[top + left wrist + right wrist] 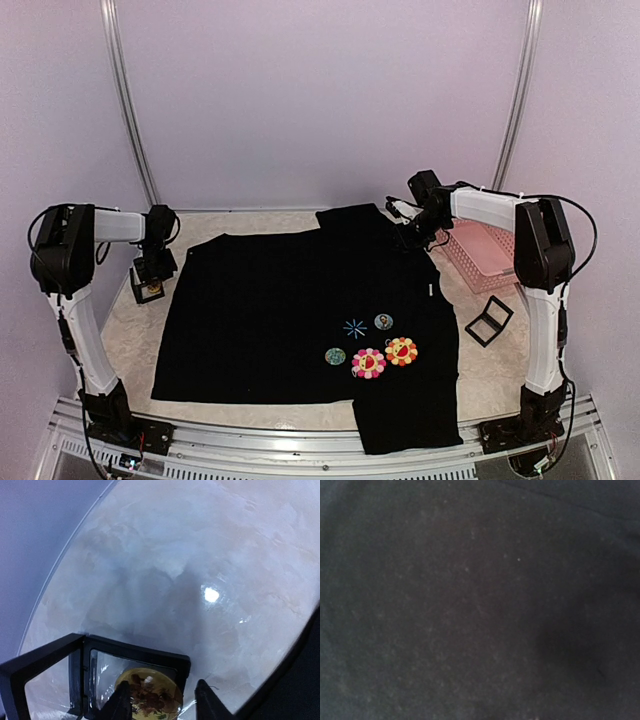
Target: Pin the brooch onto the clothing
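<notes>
The left tool (161, 707) is hanging low over a small black box (80, 652). The box is sitting on the bench (200, 555), just off the left side of the shirt (270, 320). A round gold brooch (147, 692) with flowers on it is lying inside the box. The tool's two fingers (206, 702) are standing apart, one on each side of the brooch. They are not squeezing it, so the tool is holding nothing.

The black shirt is lying flat on the bench, showing a blue star (354, 328), a pink flower badge (368, 362) and an orange one (401, 350). The right tool (410, 228) is sitting at the far right edge of the shirt, near a pink basket (480, 255). Its camera is showing only black cloth, and the tool is partly open.

I am thinking the grab could go wrong. The brooch is looking thin and smooth, so closing fingers may be slipping off its rim and flicking it away. A finger may also be catching the box wall and dragging the box along. If the brooch is coming up crooked, its pin may be pointing the wrong way for the shirt.
</notes>
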You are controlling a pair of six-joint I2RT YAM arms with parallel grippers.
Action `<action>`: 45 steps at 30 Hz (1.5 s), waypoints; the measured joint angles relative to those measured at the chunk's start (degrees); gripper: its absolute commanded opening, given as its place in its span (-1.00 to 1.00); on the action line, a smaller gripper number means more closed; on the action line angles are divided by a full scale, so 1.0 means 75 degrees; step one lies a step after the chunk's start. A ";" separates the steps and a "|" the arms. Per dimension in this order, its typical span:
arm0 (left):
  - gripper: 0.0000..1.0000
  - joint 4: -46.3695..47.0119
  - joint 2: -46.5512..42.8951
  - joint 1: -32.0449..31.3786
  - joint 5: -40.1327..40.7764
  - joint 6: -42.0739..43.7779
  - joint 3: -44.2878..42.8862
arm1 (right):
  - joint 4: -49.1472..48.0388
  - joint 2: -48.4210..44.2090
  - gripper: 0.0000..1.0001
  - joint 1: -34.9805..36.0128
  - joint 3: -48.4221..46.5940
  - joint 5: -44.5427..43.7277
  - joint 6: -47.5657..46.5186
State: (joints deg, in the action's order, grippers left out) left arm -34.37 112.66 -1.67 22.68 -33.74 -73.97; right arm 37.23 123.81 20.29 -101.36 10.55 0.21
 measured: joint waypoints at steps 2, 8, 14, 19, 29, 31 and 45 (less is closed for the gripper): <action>0.16 -0.0119 -0.0029 -0.0026 0.0009 0.0023 -0.0003 | 0.0003 0.0000 -0.24 0.0003 -0.0006 0.0003 -0.0055; 0.38 -0.0294 -0.0102 -0.0131 0.0172 0.0044 -0.0029 | 0.0026 0.0000 -0.24 0.0003 -0.0006 0.0041 -0.0117; 0.48 -0.0297 -0.0044 -0.0041 0.0140 -0.0003 -0.0029 | 0.0032 0.0000 -0.24 0.0000 -0.0006 0.0058 -0.0160; 0.38 -0.0184 0.0108 -0.0020 -0.0009 -0.0029 -0.0041 | 0.0032 0.0000 -0.24 0.0000 -0.0006 0.0082 -0.0192; -0.17 0.0169 0.0181 -0.0015 -0.0405 -0.0055 -0.0070 | 0.0032 0.0000 -0.24 0.0003 -0.0006 0.0079 -0.0256; -0.26 0.0181 0.0181 -0.0015 -0.0455 -0.0050 -0.0067 | 0.0029 0.0000 -0.24 0.0000 -0.0006 0.0079 -0.0268; -0.57 0.0020 0.0157 -0.0047 -0.0510 0.0012 -0.0064 | 0.0029 0.0000 -0.25 0.0000 -0.0006 0.0114 -0.0280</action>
State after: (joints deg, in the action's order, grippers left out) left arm -34.22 113.84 -2.02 18.85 -33.65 -74.46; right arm 37.45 123.81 20.29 -101.41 11.40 -1.89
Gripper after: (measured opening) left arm 0.208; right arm 0.377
